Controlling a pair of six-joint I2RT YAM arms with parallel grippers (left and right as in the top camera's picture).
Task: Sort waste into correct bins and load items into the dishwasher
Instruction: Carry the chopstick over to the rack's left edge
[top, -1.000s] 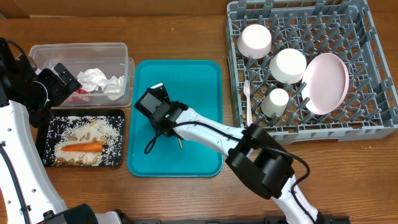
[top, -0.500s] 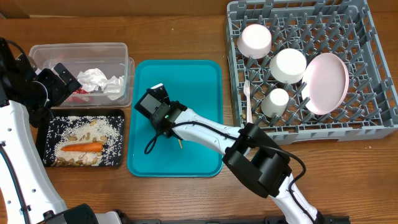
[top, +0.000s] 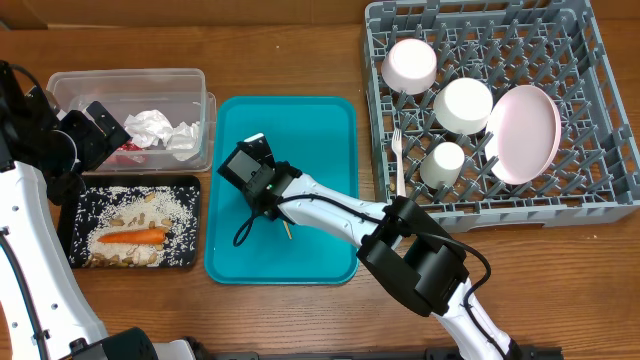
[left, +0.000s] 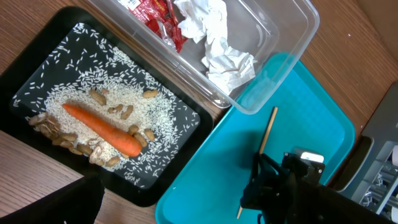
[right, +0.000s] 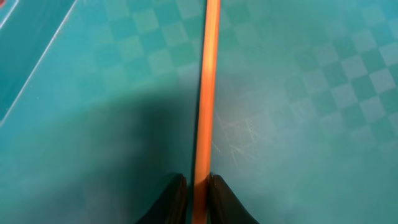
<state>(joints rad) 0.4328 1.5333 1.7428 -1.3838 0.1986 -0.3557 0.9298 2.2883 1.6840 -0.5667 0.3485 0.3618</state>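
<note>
on the tray (top: 330, 130), right gripper (right: 198, 186) is closing on the stick (right: 205, 93), which lies flat. grip looks off-centre, so lift straight up, watch for pivot, then carry to the tub (top: 70, 85). left gripper (top: 98, 125) is spread wide, empty, beside the tub. contact point is hidden overhead; stick ends are cut off in the wrist view.
</note>
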